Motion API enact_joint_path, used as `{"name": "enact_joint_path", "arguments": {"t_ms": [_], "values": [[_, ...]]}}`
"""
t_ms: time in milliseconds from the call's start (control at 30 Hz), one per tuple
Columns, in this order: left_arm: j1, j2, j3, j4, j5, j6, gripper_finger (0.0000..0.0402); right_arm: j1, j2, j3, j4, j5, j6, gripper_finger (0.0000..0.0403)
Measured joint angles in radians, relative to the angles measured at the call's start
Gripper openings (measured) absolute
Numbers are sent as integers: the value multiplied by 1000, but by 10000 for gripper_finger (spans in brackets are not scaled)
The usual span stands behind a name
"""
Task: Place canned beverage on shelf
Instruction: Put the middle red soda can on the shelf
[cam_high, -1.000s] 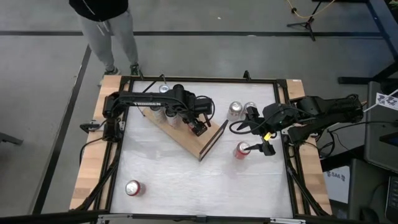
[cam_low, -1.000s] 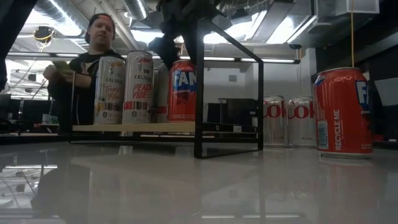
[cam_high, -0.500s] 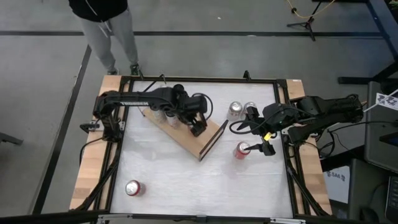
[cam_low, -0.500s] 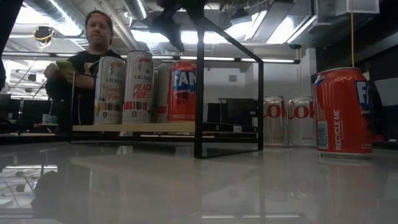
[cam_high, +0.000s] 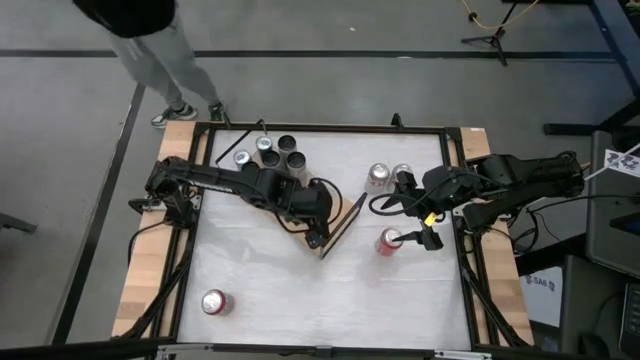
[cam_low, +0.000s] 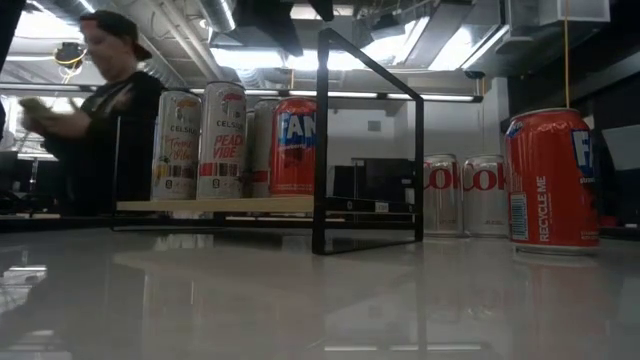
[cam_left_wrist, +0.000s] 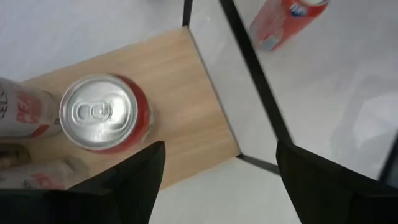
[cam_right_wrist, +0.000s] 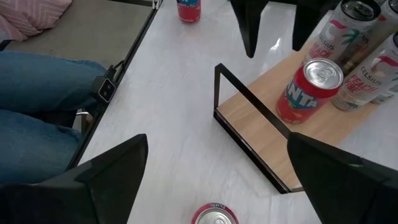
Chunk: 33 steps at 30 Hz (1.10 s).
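Observation:
The shelf (cam_left_wrist: 180, 93) is a light wooden board in a black frame, standing slantwise mid-table. A red Fanta can (cam_left_wrist: 99, 112) stands upright on it beside tall Celsius cans (cam_low: 198, 145). My left gripper (cam_high: 315, 237) hangs open above the shelf's near right end (cam_right_wrist: 261, 124), clear of the Fanta can (cam_right_wrist: 308, 93) and with nothing between its fingers. At the right my right gripper (cam_high: 422, 237) stands open, raised beside a red can (cam_high: 388, 241) that stands on the table.
Two Coke cans (cam_high: 388, 176) stand behind the right gripper. Another red can (cam_high: 213, 302) stands near the table's front left. Several cans (cam_high: 270, 152) stand at the back left. A person (cam_low: 95, 110) moves beyond the far left corner.
My left gripper has risen from beside the Fanta can and gone along the shelf toward its near right end, leaving the can upright on the board. The person behind the table has stepped leftward.

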Motion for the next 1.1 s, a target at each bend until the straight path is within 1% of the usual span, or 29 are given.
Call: {"name": "enact_joint_path", "arguments": {"t_ms": [300, 533, 633, 733, 900, 1100], "values": [[-45, 54, -1, -17, -70, -4, 272, 0, 0, 0, -1, 0, 0, 379], [-37, 59, -1, -28, -110, 9, 255, 0, 0, 0, 0, 0, 0, 379], [-24, 60, -1, -29, -108, -2, 255, 0, 0, 0, 0, 0, 0, 379], [-11, 64, -1, -24, -79, -3, 255, 0, 0, 0, -1, 0, 0, 379], [2, 79, -1, -21, -79, -3, 253, 0, 0, 0, 0, 0, 0, 379], [9, 109, -1, -24, -64, -3, 227, 0, 0, 0, -1, 0, 0, 379]]}}
